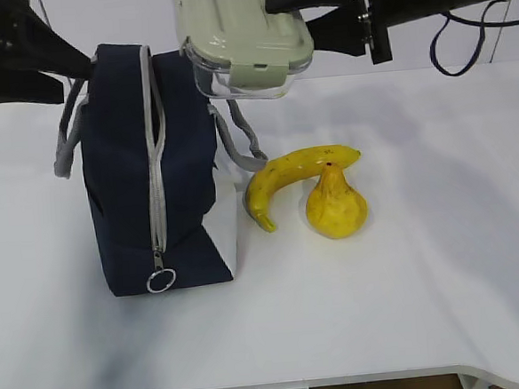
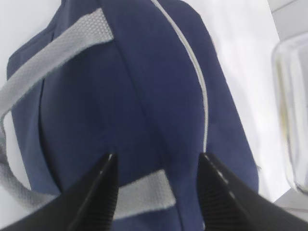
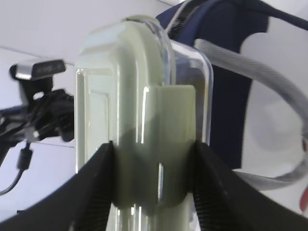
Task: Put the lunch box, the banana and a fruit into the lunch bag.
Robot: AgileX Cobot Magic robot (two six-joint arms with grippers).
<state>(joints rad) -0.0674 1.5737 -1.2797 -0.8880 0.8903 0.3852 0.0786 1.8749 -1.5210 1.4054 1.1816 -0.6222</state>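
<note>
The right pincer (image 3: 154,178) is clamped on the lunch box (image 1: 244,35), holding it in the air just above the lunch bag (image 1: 155,166). The left pincer (image 2: 156,187) is spread open around the bag's top, gripping nothing. The zipper (image 1: 156,175) looks open, but nothing is packed yet. The banana (image 1: 290,179) and the fruit (image 1: 335,205) wait touching on the bench (image 1: 426,281).

The lunch bag (image 1: 128,168) is soft, dull navy cloth with a shiny metal ring pull (image 1: 161,280). The lunch box (image 1: 244,40) is clear, shiny plastic with a smooth green lid.
</note>
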